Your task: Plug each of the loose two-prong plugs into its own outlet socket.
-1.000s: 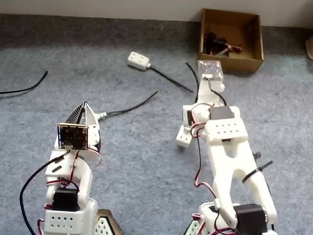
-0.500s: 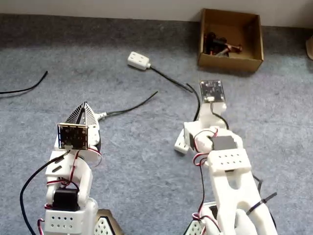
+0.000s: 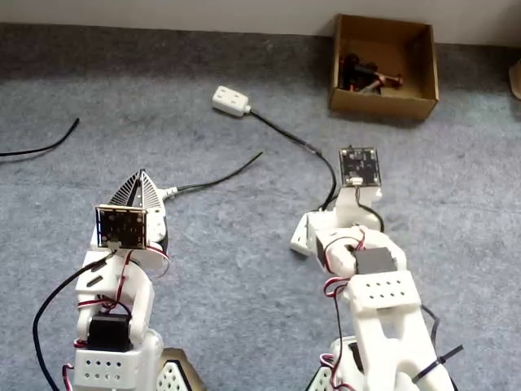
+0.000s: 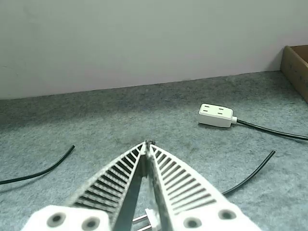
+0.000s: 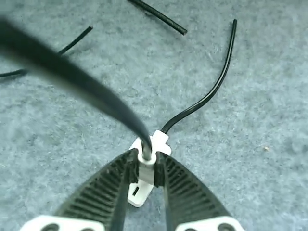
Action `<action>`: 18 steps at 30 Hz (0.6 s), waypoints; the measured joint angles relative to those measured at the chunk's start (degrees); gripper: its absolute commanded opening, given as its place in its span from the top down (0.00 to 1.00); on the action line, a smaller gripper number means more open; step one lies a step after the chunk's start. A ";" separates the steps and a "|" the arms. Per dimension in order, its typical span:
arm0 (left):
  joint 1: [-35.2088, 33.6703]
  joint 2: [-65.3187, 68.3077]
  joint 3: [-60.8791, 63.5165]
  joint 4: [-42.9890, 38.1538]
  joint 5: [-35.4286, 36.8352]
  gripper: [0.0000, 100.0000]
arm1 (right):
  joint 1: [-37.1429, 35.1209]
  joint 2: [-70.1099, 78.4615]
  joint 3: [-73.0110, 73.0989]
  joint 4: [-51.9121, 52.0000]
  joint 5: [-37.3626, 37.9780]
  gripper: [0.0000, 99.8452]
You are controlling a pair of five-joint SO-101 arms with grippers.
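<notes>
left arm holds its place; right arm has folded its wrist back toward its own base over the last second. the white plug it carries has barely shifted above the grey carpet. we read this as the plug being re-angled rather than mated. no plug sits in any socket yet, so both connections are still to be made.

at left, the left gripper has its jaws drawn together to a point. they hold nothing; a two-prong plug lies on the carpet below the fingers, the prongs just showing, and its black cord trails away to the right across the carpet. farther back, a second white outlet lies well apart from both arms, its slots empty. at right, the right gripper has its jaws shut, pinching a thin white piece, with one slot visible on the face of the socket block below. the block lies on the carpet.
</notes>
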 measured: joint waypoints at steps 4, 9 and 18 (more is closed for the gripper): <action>0.00 0.00 0.00 0.00 0.00 0.99 | 0.35 1.76 -0.09 -3.25 -2.29 0.99; 0.00 0.00 0.00 0.00 0.00 0.99 | 0.00 1.76 -0.09 -5.98 -2.90 0.99; 0.00 0.00 0.00 0.00 0.00 0.99 | 0.00 1.76 -0.09 -6.24 -2.90 0.99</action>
